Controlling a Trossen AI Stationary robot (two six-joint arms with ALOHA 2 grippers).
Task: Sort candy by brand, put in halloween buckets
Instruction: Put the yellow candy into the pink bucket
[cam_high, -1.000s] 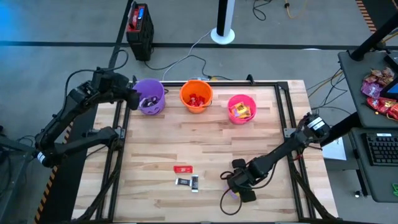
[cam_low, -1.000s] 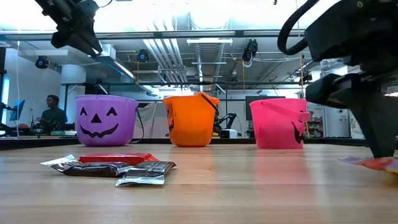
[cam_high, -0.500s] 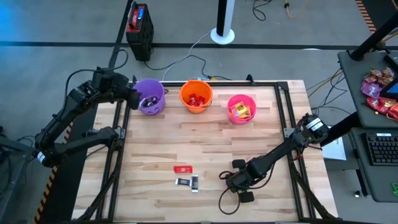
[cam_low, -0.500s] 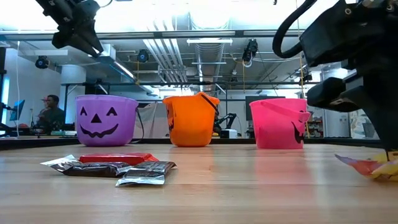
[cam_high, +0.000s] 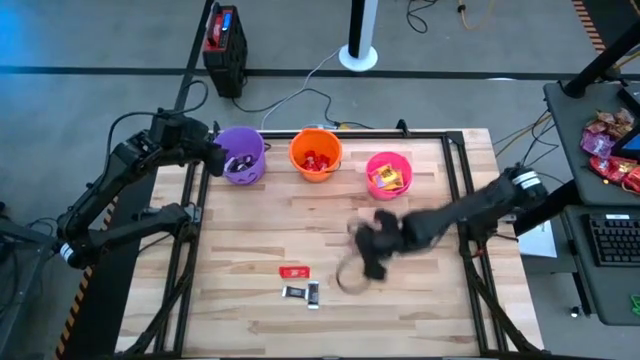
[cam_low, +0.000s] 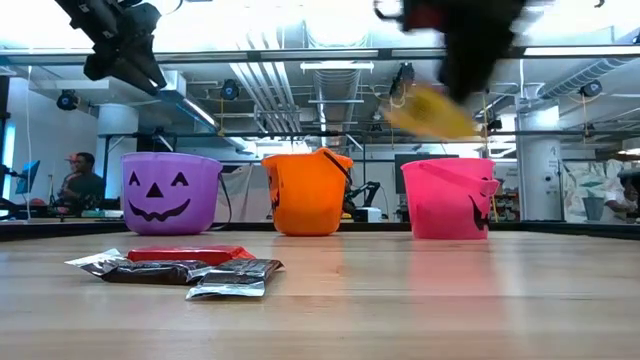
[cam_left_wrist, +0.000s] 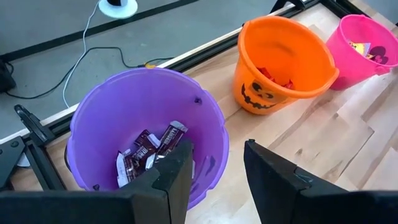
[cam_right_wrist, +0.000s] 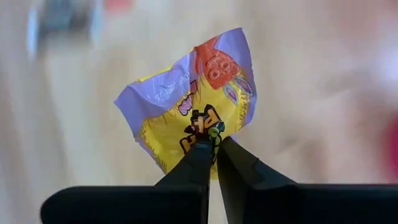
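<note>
Three buckets stand in a row at the table's far side: purple (cam_high: 240, 155), orange (cam_high: 316, 155) and pink (cam_high: 388, 175), each with candy inside. My left gripper (cam_left_wrist: 217, 155) hangs open just above the purple bucket's near rim (cam_left_wrist: 211, 118). My right gripper (cam_high: 372, 250) is blurred over the table's middle right, shut on a yellow crinkly packet (cam_right_wrist: 193, 99), which is also in the low view (cam_low: 432, 112). A red bar (cam_high: 293, 271) and dark bars (cam_high: 302, 293) lie flat near the front edge. My right gripper pinches the yellow packet by a small bit of its edge (cam_right_wrist: 210, 132) between its two fingertips. The fingers slant down from the table's right. The packet is lifted clear of the table and sticks out beyond the fingertips, crumpled.
A cable loop (cam_high: 350, 278) hangs under my right arm. Beside the table at the right, a desk holds a heap of red and pink sweets (cam_high: 608, 145) and a keyboard (cam_high: 612, 240). A person (cam_low: 85, 180) sits in the room behind.
My right gripper has shut on the yellow packet near the table's front right. It has then swung up and toward the far edge and the pink bucket, rolling as it went. The packet has left the table and is now well above it.
</note>
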